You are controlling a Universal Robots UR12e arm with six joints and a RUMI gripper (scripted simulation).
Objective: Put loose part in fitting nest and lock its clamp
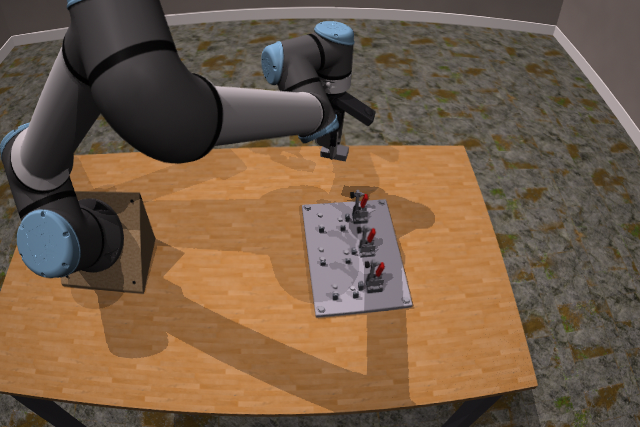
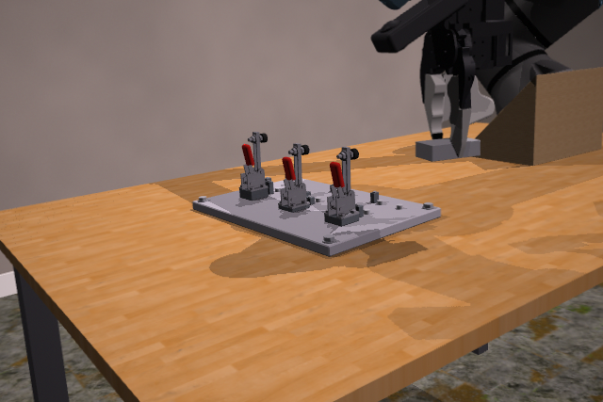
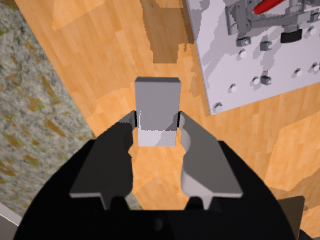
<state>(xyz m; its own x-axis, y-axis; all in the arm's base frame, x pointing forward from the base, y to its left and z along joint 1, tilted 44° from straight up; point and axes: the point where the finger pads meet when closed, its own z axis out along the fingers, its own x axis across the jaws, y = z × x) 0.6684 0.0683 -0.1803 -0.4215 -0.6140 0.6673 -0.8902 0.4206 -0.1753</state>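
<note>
My gripper [image 3: 157, 112] is shut on the loose part, a small grey rectangular block [image 3: 157, 117], and holds it in the air above the table. In the top view the gripper [image 1: 333, 152] hangs beyond the far end of the fixture plate [image 1: 355, 255]. In the exterior view the block [image 2: 447, 148] hangs level between the fingers, right of the plate [image 2: 317, 215]. The plate carries three toggle clamps with red handles [image 1: 363, 200] [image 1: 370, 234] [image 1: 378, 269], all standing upright and open. Small pads and dark blocks mark the nests [image 1: 330, 249] left of the clamps.
The arm's brown base block [image 1: 111, 241] stands at the table's left side and shows in the exterior view [image 2: 550, 115] right behind the gripper. The table's far edge runs just beyond the gripper.
</note>
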